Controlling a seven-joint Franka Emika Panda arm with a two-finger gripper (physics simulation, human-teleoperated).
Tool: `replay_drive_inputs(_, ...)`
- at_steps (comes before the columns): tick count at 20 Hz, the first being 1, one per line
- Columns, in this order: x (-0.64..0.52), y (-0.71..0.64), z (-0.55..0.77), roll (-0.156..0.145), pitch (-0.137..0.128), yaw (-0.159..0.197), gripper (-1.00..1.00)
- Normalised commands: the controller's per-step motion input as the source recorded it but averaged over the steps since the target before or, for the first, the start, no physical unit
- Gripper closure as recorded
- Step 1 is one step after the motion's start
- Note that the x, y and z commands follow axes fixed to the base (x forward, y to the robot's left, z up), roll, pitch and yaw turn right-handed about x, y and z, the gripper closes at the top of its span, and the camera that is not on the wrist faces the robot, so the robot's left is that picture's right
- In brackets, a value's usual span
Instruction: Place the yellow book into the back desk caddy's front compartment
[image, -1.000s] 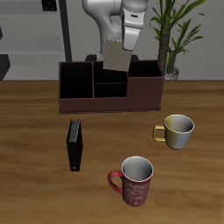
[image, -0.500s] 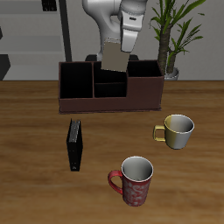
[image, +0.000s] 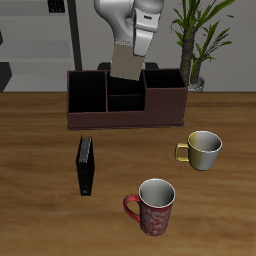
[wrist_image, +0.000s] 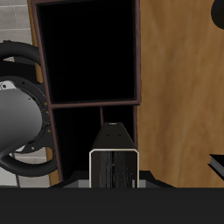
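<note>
Wooden tabletop (image: 40, 150) of brown planks carries everything here. Largest on it is the long, low, dark reddish-brown back desk caddy (image: 127, 119) with black insides, standing toward the table's far side and split into three sections. Its middle section is halved by a crosswise partition, and the nearer squarish cell of that pair is the front compartment (image: 125, 102).

Above that middle section hangs the white Franka arm, its two-finger gripper (image: 131, 50) pointing down with its fingers pressed against the sides of the small thin yellow book (image: 125, 68), whose grey-tan cover hangs upright over the caddy's middle, its lower edge at about rim height and apparently not yet inside any cell. The wrist view looks straight down past the book's pale-edged end (wrist_image: 115, 168) into the black cells.

Smaller things lie nearer the front edge: an upright black book (image: 87, 165), a red patterned mug (image: 154, 207) and a pale yellow-handled mug (image: 202, 149), all well apart from the caddy.

My reading is that transport is nearly done and alignment is in hand. Next, the book should be centred over the front cell, clear of the partition, lowered straight in, then let go.
</note>
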Motion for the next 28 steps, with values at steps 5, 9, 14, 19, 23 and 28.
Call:
replay_drive_inputs(5,-0.02,-0.04,-0.01,-0.001,-0.004,-0.012,1.00)
replay_drive_inputs(9,0.05,-0.02,-0.01,-0.004,-0.001,-0.012,1.00)
replay_drive_inputs(14,0.01,0.01,0.08,0.004,-0.014,-0.003,1.00)
replay_drive_inputs(19,0.02,0.06,0.01,0.026,-0.008,0.029,1.00)
replay_drive_inputs(23,0.07,0.01,-0.01,0.020,-0.001,-0.003,1.00)
replay_drive_inputs(28,0.02,0.00,-0.02,0.001,0.004,-0.004,1.00)
